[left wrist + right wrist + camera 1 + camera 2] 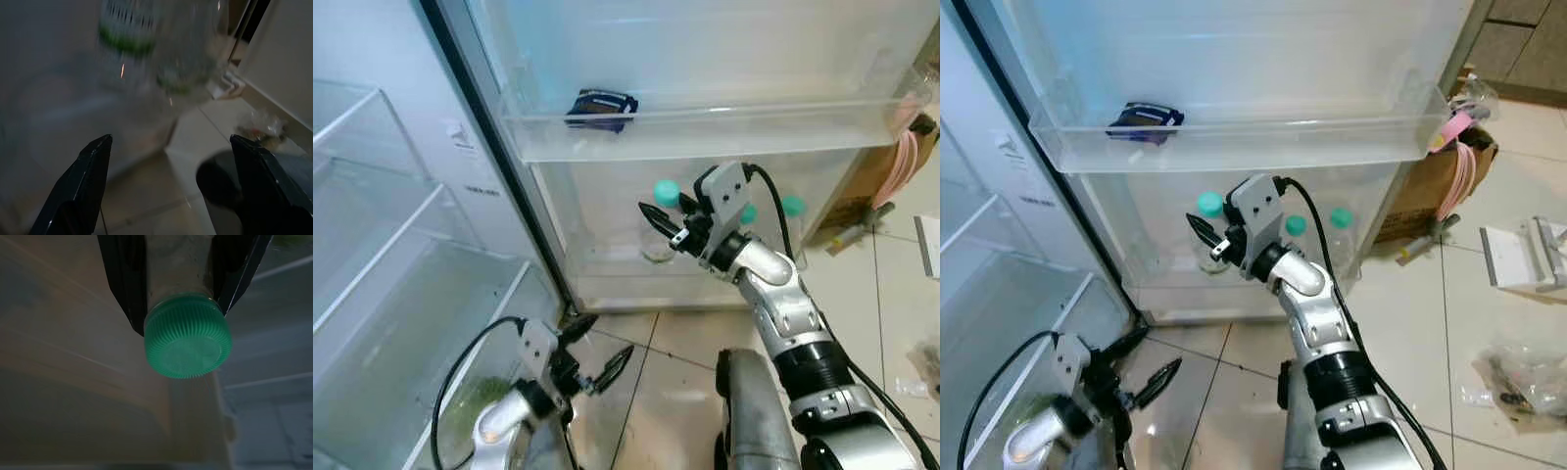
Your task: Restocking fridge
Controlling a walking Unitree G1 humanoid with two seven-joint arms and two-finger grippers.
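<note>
A clear bottle with a green cap (pixel 667 192) stands in the lower shelf (pixel 636 284) of the open fridge door. My right gripper (pixel 658 221) reaches in to it and is shut on its neck; the right wrist view shows both fingers (pixel 124 279) clamped just behind the green cap (pixel 188 340). Two more green-capped bottles (pixel 1341 217) stand behind my right wrist in the same shelf. My left gripper (pixel 597 350) hangs low by the foot of the door, open and holding nothing; its view shows blurred green-labelled bottles (pixel 127 29) ahead.
A dark blue packet (pixel 600 106) lies in the upper door shelf (pixel 705 137). The fridge's glass shelves (pixel 382 225) and a drawer with greens (pixel 480 399) are on the left. A cardboard box (pixel 1430 196) and loose items (pixel 1523 377) sit on the tiled floor at right.
</note>
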